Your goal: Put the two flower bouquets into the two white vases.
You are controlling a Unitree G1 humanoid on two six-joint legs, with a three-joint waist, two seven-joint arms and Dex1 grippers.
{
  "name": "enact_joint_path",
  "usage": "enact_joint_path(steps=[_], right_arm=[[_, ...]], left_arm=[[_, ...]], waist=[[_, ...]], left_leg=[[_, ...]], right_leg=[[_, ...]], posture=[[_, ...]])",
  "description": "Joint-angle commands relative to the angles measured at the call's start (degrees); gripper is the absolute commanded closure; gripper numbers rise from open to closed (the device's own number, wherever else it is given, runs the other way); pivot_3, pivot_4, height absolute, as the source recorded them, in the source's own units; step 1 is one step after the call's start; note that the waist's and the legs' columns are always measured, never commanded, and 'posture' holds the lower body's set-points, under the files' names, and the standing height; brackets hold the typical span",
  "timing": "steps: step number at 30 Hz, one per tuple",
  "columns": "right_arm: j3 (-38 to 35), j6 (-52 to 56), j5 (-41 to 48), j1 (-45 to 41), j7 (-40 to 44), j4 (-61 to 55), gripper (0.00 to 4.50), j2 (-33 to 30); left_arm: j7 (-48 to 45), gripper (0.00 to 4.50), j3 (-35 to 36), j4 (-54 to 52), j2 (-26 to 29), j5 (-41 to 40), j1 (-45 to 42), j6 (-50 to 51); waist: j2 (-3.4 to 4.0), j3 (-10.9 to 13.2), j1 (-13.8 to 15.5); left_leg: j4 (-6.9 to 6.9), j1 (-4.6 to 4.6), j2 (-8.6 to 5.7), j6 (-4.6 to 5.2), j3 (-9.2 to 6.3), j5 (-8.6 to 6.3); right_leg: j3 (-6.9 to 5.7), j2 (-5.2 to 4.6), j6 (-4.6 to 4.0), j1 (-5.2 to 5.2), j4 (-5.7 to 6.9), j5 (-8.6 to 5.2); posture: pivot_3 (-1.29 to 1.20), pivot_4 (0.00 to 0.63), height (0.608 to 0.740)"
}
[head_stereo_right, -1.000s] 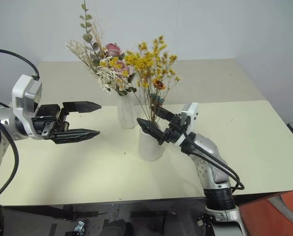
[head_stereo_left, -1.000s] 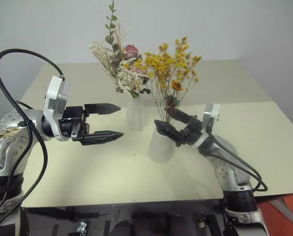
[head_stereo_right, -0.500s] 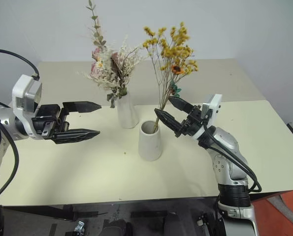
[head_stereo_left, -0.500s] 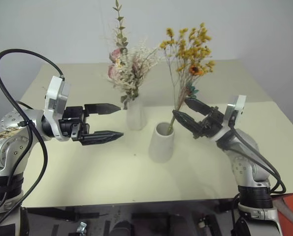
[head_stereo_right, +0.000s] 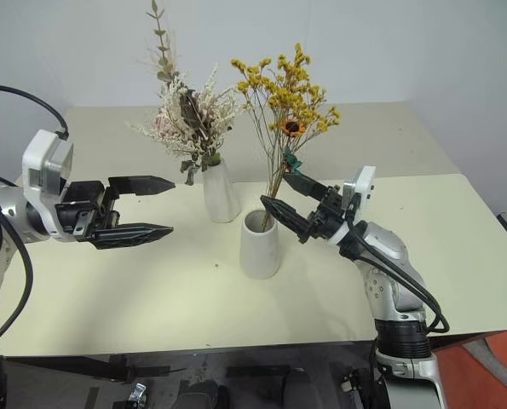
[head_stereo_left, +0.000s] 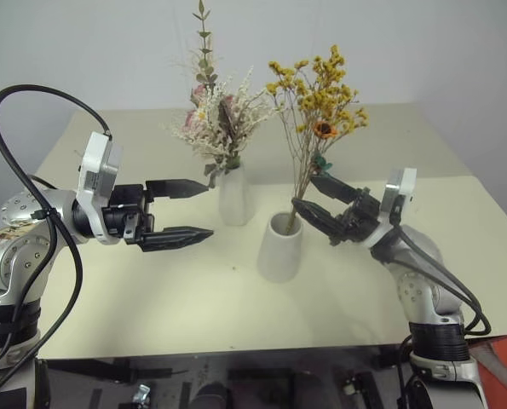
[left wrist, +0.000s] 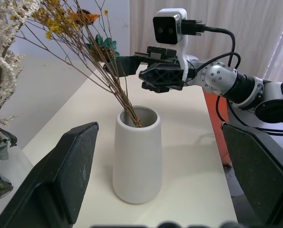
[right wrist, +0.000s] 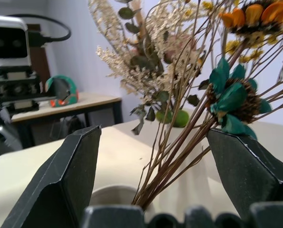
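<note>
Open counter (head_stereo_left: 151, 298) lies in front of my left end effector (head_stereo_left: 189, 210). Ahead of it, two white vases (head_stereo_left: 279, 247) and their spreading bouquets (head_stereo_left: 313, 102) block the middle; my right end effector (head_stereo_left: 317, 204) straddles the yellow stems.

A cream table (head_stereo_left: 193, 307) stands before a plain wall (head_stereo_left: 83, 51), with an orange-red floor patch (head_stereo_left: 500, 371) beside it.

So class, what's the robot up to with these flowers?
Both bouquets already stand in vases on the cream table: the cream-white and pink dried bunch in the tall slim white vase, the yellow-orange bunch in the shorter wide-mouthed white vase. The right gripper is open around the yellow stems; the left gripper hovers open beside.
</note>
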Motion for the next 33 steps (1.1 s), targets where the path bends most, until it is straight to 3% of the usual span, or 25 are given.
enact_joint_path(steps=[1, 22, 28, 33], right_arm=[[0.3, 4.3, 2.7, -1.1, 3.7, -0.9, 0.34, -3.5], [-1.8, 7.6, 3.8, -2.0, 10.6, 2.4, 0.34, -12.4], [-2.1, 12.8, 4.6, -3.4, 10.4, 6.1, 0.34, -13.9], [0.2, 10.3, -2.9, -6.1, 8.8, 12.9, 0.34, -15.6]], left_arm=[[-0.5, 0.0, 0.5, -0.1, 0.5, 0.4, -1.4, -1.5], [-0.4, 0.0, 0.1, -0.2, -0.4, 0.5, -1.2, -1.7], [-0.3, 0.0, 0.0, -0.3, -0.8, 0.4, -1.1, -1.7], [0.2, 0.0, 0.5, -1.1, -0.8, 0.2, -0.2, -1.5]], waist=[[0.0, 0.0, 0.0], [0.0, 0.0, 0.1], [-0.01, 0.0, 0.1], [-0.01, 0.0, 0.0]], left_leg=[[0.0, 0.0, 0.0, 0.0, 0.01, 0.0], [0.01, -0.02, 0.0, 0.01, 0.02, -0.01], [0.01, 0.0, 0.0, 0.01, 0.03, -0.01], [0.02, -0.01, 0.0, 0.01, 0.04, -0.01]], right_leg=[[0.0, 0.0, 0.0, 0.0, -0.01, 0.0], [0.0, -0.01, 0.0, 0.01, -0.04, 0.0], [0.0, -0.01, 0.0, 0.04, -0.03, 0.0], [0.0, -0.01, 0.0, 0.03, -0.04, 0.0]], posture=[[0.0, 0.15, 0.74], [0.0, 0.15, 0.74], [0.0, 0.15, 0.74], [0.0, 0.15, 0.74]])
